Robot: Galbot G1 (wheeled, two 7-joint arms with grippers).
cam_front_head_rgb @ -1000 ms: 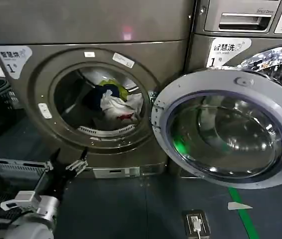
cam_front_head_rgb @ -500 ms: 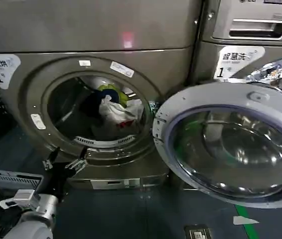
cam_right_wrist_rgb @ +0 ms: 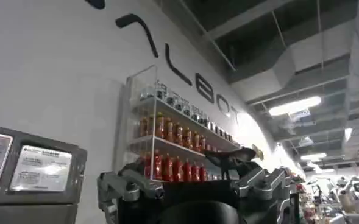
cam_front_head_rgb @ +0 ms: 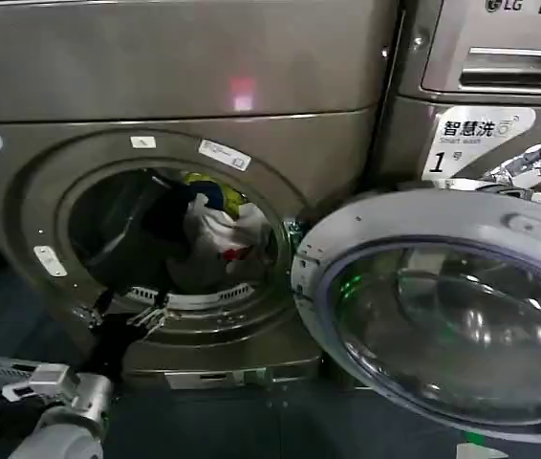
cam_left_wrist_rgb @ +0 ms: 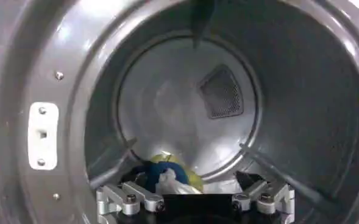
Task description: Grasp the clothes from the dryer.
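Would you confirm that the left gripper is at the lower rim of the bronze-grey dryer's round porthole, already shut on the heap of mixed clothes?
Not quite: the left gripper is at the bronze-grey dryer's porthole rim, but its jaws are open and empty. The head view shows the heap of mixed clothes lying deeper in the drum.

Dim, blurred; glare on door glass (cam_front_head_rgb: pixel 452 335)
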